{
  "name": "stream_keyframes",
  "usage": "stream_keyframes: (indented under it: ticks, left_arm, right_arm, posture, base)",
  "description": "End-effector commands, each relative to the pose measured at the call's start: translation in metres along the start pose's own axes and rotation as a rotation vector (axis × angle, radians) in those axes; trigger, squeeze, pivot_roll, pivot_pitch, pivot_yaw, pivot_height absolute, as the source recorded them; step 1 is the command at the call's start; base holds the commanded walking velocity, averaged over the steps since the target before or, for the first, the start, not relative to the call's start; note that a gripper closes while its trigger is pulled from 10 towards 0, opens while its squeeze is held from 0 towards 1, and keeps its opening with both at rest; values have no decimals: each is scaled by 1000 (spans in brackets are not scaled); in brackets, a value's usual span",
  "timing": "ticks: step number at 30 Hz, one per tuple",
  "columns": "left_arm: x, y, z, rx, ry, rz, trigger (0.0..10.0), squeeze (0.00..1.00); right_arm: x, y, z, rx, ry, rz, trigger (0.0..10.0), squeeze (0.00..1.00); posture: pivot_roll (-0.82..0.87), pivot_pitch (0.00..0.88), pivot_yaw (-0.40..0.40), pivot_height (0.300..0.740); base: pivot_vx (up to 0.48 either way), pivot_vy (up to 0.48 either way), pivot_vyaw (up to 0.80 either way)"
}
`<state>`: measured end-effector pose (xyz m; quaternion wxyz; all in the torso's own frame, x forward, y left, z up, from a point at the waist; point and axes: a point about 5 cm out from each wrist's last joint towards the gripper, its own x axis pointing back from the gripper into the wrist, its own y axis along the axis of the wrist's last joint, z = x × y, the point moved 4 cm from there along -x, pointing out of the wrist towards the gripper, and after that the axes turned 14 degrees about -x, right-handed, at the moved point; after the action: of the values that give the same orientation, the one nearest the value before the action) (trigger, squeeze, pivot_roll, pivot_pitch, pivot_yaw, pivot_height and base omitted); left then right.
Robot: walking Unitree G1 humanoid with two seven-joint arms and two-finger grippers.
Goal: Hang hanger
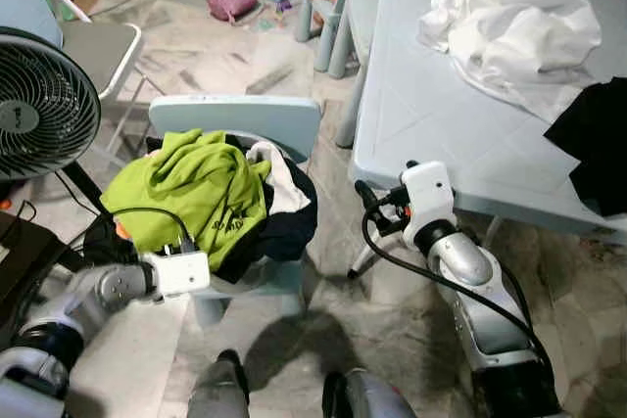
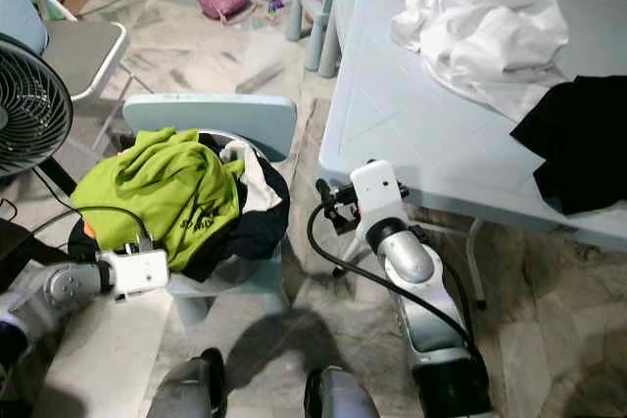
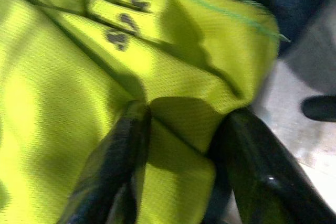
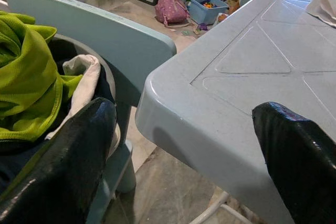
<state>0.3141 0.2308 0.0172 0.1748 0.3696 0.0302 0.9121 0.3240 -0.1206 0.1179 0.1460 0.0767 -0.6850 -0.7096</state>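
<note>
Left tool (image 3: 178,145) is open over green shirt (image 1: 191,188) on chair (image 1: 240,119).

A pale blue plastic counter (image 1: 441,134) with moulded triangle panels stands to the right. On its far part lies a crumpled white cloth (image 1: 514,31); a black garment (image 1: 598,144) lies at its right edge. To the left, a small pale blue plastic chair (image 1: 240,119) on the grey marbled floor (image 1: 392,340) carries a heap of clothes, a lime-green shirt (image 1: 191,188) uppermost over dark and white pieces.
</note>
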Motion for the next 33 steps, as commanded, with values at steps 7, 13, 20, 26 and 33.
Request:
stream_keyframes:
  ticks: [7, 13, 20, 26, 33]
  left_arm:
    - [0, -4, 0, -15, 16, 18, 0, 0]
    - [-2, -3, -1, -3, 29, 15, 0, 0]
    - [-6, 1, 5, 132, 83, -7, 0, 0]
    - [-7, 4, 15, 279, 164, -45, 0, 0]
    - [-11, 16, 23, 617, 201, -172, 0, 0]
  right_arm:
    - [1, 2, -1, 2, 10, 0, 10000, 0]
    - [12, -11, 22, 28, 258, 102, 10000, 0]
    - [19, -24, 14, 61, 305, 192, 10000, 0]
    - [22, -27, 20, 72, 344, 212, 10000, 0]
    - [22, -31, 21, 94, 346, 223, 10000, 0]
  posture:
    - [-45, 172, -78, 740]
    - [-47, 170, -77, 740]
    - [-50, 170, -78, 740]
    - [-50, 174, -76, 740]
    - [-49, 176, -75, 740]
  base:
    - [0, 0, 0]
    - [0, 0, 0]
    - [0, 0, 0]
    - [0, 0, 0]
    - [0, 0, 0]
